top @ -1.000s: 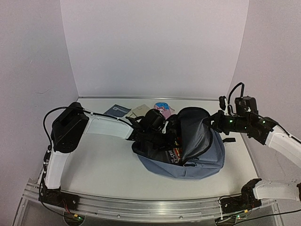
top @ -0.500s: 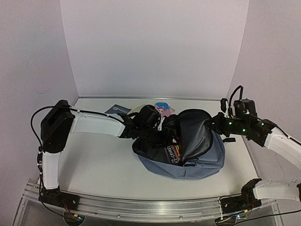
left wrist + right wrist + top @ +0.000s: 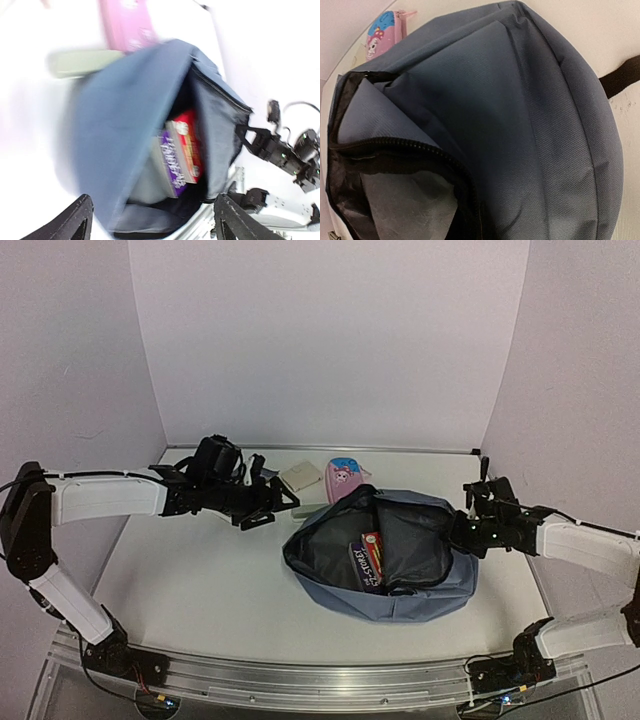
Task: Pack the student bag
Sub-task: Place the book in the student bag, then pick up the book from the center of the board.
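The student bag (image 3: 420,590) is grey-blue and lies open in the middle of the table, its mouth facing left. Inside it lie a purple book (image 3: 360,566) and a red book (image 3: 373,553), which the left wrist view shows as the purple book (image 3: 175,162) beside the red book (image 3: 190,142). My left gripper (image 3: 272,512) hovers left of the bag's mouth, open and empty; its dark fingers (image 3: 75,222) frame the bag (image 3: 115,115). My right gripper (image 3: 462,534) is shut on the bag's right rim. Its fingers are hidden in the right wrist view, where the bag's fabric (image 3: 520,115) fills the frame.
A pink pencil case (image 3: 343,476) and a beige pad (image 3: 300,476) lie behind the bag near the back wall. A black strap (image 3: 620,80) sticks out on the bag's right side. White walls close in the table at the back and on both sides.
My left arm has pulled out of the bag toward the left and its jaws have spread. My right gripper has come down, and the raised flap now lies low.
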Robot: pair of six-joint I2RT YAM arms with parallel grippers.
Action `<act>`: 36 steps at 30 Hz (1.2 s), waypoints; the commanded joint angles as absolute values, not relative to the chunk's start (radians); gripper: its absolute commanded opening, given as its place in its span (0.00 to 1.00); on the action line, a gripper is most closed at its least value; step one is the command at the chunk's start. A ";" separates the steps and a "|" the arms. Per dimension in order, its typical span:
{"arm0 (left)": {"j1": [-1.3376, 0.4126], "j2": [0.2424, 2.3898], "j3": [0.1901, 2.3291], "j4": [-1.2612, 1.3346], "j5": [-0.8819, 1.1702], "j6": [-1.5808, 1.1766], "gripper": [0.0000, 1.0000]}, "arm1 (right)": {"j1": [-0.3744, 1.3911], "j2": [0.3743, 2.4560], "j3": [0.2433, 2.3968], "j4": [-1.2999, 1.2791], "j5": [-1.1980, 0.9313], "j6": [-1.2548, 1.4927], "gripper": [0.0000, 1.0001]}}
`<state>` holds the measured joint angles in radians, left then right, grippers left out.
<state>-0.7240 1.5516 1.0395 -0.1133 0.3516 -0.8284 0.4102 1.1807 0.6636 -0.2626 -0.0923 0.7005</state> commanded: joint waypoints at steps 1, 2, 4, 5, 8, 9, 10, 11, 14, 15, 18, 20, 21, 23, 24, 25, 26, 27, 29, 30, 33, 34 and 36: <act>-0.641 1.509 1.072 -0.240 0.352 -0.737 0.85 | 0.399 1.198 0.672 -0.235 -0.017 0.700 0.12; -0.617 1.511 1.084 -0.262 0.354 -0.713 0.85 | 0.399 1.192 0.676 -0.235 -0.018 0.697 0.21; -0.578 1.523 1.124 -0.325 0.335 -0.653 0.85 | 0.400 1.170 0.686 -0.238 -0.019 0.689 0.45; -0.566 1.533 1.149 -0.367 0.291 -0.608 0.85 | 0.400 1.152 0.689 -0.239 -0.017 0.685 0.56; -0.544 1.591 1.259 -0.503 0.176 -0.499 0.85 | 0.400 1.097 0.701 -0.261 -0.005 0.677 0.87; -0.535 1.617 1.296 -0.545 0.148 -0.468 0.86 | 0.400 1.080 0.706 -0.272 0.001 0.675 0.96; -0.520 1.644 1.320 -0.570 0.148 -0.451 0.86 | 0.400 1.070 0.710 -0.285 0.023 0.673 0.98; -0.509 1.663 1.349 -0.583 0.149 -0.430 0.86 | 0.400 1.056 0.718 -0.296 0.035 0.672 0.98; -0.494 1.745 1.428 -0.643 0.094 -0.363 0.86 | 0.400 1.021 0.739 -0.328 0.046 0.661 0.98; -0.494 1.777 1.471 -0.675 0.061 -0.337 0.86 | 0.400 1.007 0.747 -0.333 0.041 0.657 0.98; -0.494 1.884 1.565 -0.761 -0.037 -0.253 0.86 | 0.400 0.963 0.761 -0.343 0.025 0.647 0.98; -0.494 1.950 1.629 -0.800 -0.097 -0.208 0.86 | 0.400 0.935 0.768 -0.347 0.019 0.646 0.98; -0.494 1.983 1.655 -0.819 -0.119 -0.193 0.86 | 0.400 0.924 0.770 -0.348 0.016 0.647 0.98; -0.495 2.053 1.715 -0.860 -0.152 -0.170 0.86 | 0.400 0.909 0.775 -0.348 0.009 0.649 0.98; -0.495 2.078 1.735 -0.871 -0.162 -0.159 0.86 | 0.399 0.906 0.778 -0.348 0.008 0.648 0.98; -0.495 2.104 1.753 -0.877 -0.165 -0.149 0.86 | 0.400 0.905 0.782 -0.348 0.008 0.647 0.98; -0.495 2.124 1.761 -0.874 -0.163 -0.138 0.86 | 0.400 0.907 0.784 -0.348 0.008 0.642 0.98; -0.495 2.137 1.766 -0.871 -0.153 -0.126 0.87 | 0.400 0.910 0.786 -0.348 0.009 0.641 0.98; -0.495 2.167 1.775 -0.865 -0.131 -0.108 0.87 | 0.400 0.919 0.786 -0.348 0.008 0.640 0.98; -0.495 2.184 1.782 -0.867 -0.123 -0.102 0.88 | 0.400 0.924 0.784 -0.348 0.008 0.640 0.98; -0.496 2.235 1.802 -0.876 -0.132 -0.087 0.88 | 0.400 0.934 0.776 -0.346 -0.022 0.649 0.98; -0.495 2.245 1.807 -0.877 -0.142 -0.079 0.89 | 0.400 0.936 0.775 -0.346 -0.024 0.650 0.98; -0.495 2.265 1.816 -0.877 -0.164 -0.067 0.89 | 0.400 0.936 0.772 -0.347 -0.026 0.652 0.98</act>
<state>-0.4946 2.2301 1.7565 -0.8501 -0.1158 -0.1195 0.4034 0.9302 0.7483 -0.3467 -0.0124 0.6545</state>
